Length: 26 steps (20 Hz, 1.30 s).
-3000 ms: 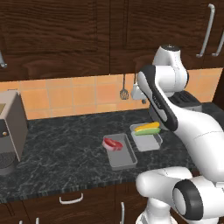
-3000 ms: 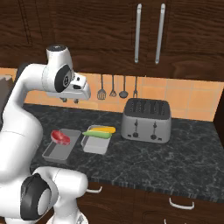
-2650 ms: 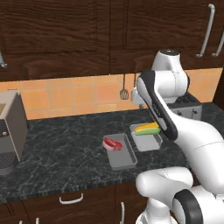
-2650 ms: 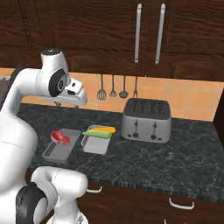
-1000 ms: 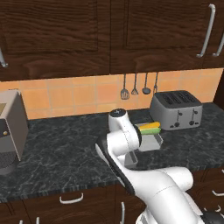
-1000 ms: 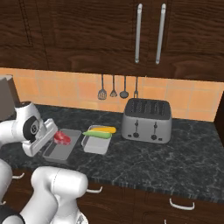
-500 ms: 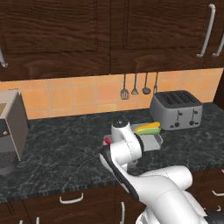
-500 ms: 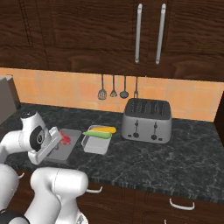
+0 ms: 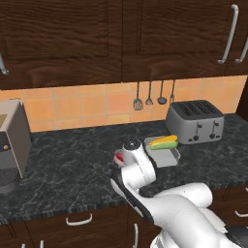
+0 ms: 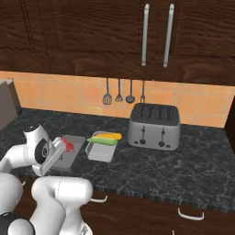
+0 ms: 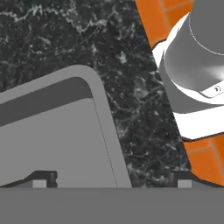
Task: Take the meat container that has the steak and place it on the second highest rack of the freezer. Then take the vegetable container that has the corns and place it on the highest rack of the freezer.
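In the hand view the jaws (image 11: 112, 179) stand spread wide, one tip at the bottom left, the other at the bottom right. The meat tray (image 11: 57, 131) fills the lower left of that frame; its rounded corner and one rim run down between the two tips, so one tip sits over the tray's floor and the other over the dark tabletop (image 11: 131, 87) outside it. Nothing is pinched.

In the right base view the arm bends low at the left of the frame, its hand (image 10: 55, 153) right over the meat tray (image 10: 71, 151), which lies on the tabletop at centre left. The steak (image 10: 69, 146) shows as a red patch just beside the hand. In the left base view the arm covers most of that tray, and the steak (image 9: 118, 157) peeks out red at its left.

Just right of the meat tray lies the vegetable tray (image 10: 102, 150), with the corns (image 10: 105, 138) across its far end, one yellow, one green. Farther right stands a toaster (image 10: 153, 126). Utensils (image 10: 119, 97) hang on the orange tiled wall behind.
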Motion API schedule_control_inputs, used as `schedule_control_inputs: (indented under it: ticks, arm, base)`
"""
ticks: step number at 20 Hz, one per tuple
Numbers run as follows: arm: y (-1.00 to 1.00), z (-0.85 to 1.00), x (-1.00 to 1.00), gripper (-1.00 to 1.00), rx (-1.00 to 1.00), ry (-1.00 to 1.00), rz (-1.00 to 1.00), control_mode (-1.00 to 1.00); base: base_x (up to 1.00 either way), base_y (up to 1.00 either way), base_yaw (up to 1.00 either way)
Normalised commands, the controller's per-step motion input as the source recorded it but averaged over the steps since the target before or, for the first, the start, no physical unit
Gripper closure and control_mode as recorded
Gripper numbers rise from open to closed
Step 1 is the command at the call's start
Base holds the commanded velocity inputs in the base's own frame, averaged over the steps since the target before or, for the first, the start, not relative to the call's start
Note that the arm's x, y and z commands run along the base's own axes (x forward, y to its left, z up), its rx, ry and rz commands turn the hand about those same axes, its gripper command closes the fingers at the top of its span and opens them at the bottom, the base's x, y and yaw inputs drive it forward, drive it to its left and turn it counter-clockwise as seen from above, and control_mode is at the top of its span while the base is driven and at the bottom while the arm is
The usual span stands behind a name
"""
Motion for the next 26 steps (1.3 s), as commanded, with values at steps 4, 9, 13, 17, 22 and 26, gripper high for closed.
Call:
schedule_control_inputs:
  ticks: [4,9,13,17,22,26]
  arm:
    - [-0.02,-0.21,0.13,-1.0,0.0,0.0,0.0,-1.0]
    - [-0.04,-0.22,0.02,-1.0,0.0,0.0,0.0,-1.0]
    - [0.0,-0.21,0.0,-1.0,0.0,0.0,0.0,-1.0]
    - [0.0,-0.13,0.0,1.0,0.0,0.0,0.0,-1.0]
    - [0.0,0.0,0.0,1.0,0.0,0.0,0.0,-1.0]
    - [0.21,0.09,0.0,1.0,0.0,0.0,0.0,-1.0]
  base:
    - [0.0,0.0,0.0]
    - [0.0,0.0,0.0]
    - [0.0,0.0,0.0]
    - [0.0,0.0,0.0]
    - [0.0,0.0,0.0]
    - [0.0,0.0,0.0]
